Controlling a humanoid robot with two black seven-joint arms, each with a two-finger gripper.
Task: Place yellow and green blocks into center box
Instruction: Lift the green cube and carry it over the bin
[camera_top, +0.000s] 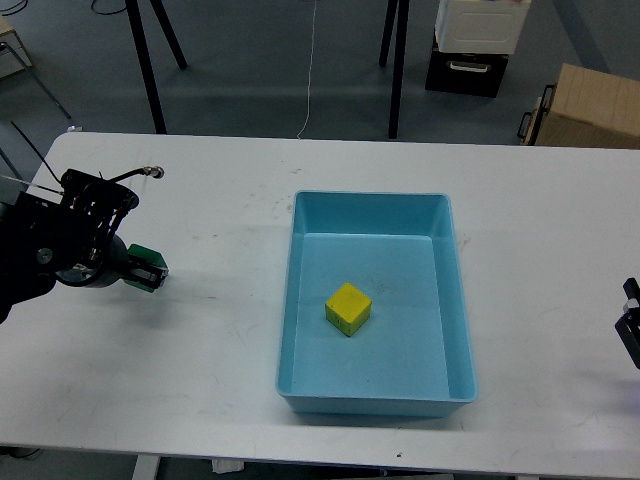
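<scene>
A yellow block lies inside the light blue box in the middle of the white table. My left gripper is at the table's left side and is shut on a green block, which shows between its black fingers and seems held just above the table. Only a small dark part of my right gripper shows at the right edge, and its fingers cannot be told apart.
The white table spreads around the box. Beyond its far edge stand black tripod legs, a cardboard box and a white and black case on the floor.
</scene>
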